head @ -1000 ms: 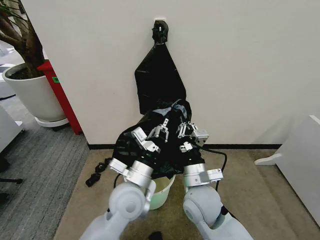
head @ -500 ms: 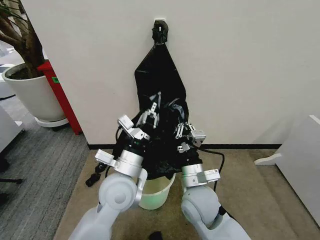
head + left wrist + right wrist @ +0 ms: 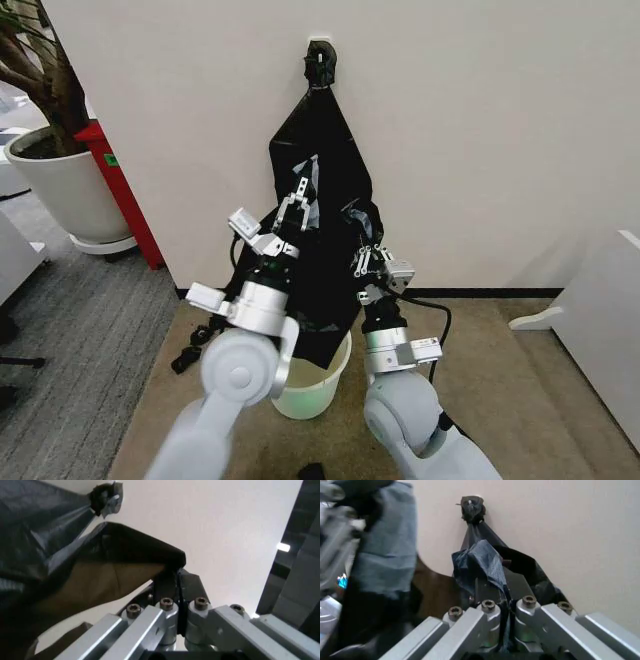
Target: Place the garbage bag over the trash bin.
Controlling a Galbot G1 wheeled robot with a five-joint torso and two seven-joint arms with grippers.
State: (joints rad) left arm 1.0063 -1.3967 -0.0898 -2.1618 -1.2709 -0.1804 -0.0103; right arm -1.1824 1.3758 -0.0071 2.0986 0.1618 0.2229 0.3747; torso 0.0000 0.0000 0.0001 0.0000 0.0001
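Since a second ago the left gripper point(image 3: 297, 207) has risen, lifting its edge of the bag point(image 3: 322, 300) higher than the right gripper point(image 3: 368, 262) does. From the head, the bag hangs as a long glossy black sheet, its lower end draped over the cream bin point(image 3: 312, 388) below both grippers. At the left wrist, fingers point(image 3: 167, 583) pinch a fold of film. At the right wrist, fingers point(image 3: 515, 583) pinch crumpled film.

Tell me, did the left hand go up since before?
Yes. The left hand, shut on the garbage bag, rose against the wall, toward the hanging black bundle.
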